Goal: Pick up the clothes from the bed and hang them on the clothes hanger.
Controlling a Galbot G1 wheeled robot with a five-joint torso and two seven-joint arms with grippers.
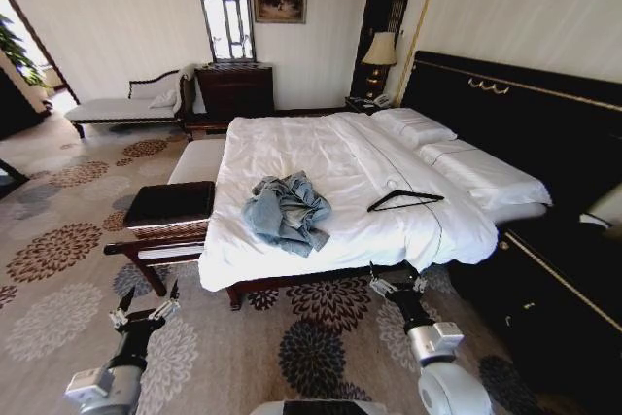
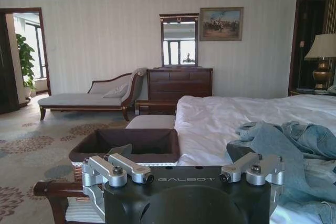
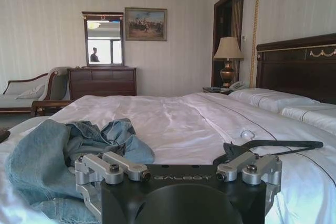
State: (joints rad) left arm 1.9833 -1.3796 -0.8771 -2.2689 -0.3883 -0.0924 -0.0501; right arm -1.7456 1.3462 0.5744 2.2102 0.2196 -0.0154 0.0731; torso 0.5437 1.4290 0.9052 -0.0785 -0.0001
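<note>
The clothes, a crumpled light-blue denim jacket (image 1: 285, 211), lie near the front edge of the bed (image 1: 321, 153) on its white duvet. The black clothes hanger (image 1: 403, 200) lies flat on the duvet to the jacket's right. My left gripper (image 1: 146, 310) is open over the carpet, short of the bed's front left corner. My right gripper (image 1: 396, 284) is open just below the bed's front edge, under the hanger. The left wrist view has the jacket (image 2: 294, 145) beyond the open left gripper (image 2: 184, 174). The right wrist view has the jacket (image 3: 63, 150) and the hanger (image 3: 278, 145) beyond the open right gripper (image 3: 178, 171).
A wooden bench holding a dark-lined wicker basket stands against the bed's left side, close to my left gripper. A dark cabinet (image 1: 564, 279) runs along the right. A chaise longue (image 1: 126, 104) and a dresser (image 1: 235, 89) stand at the far wall. Patterned carpet lies in front.
</note>
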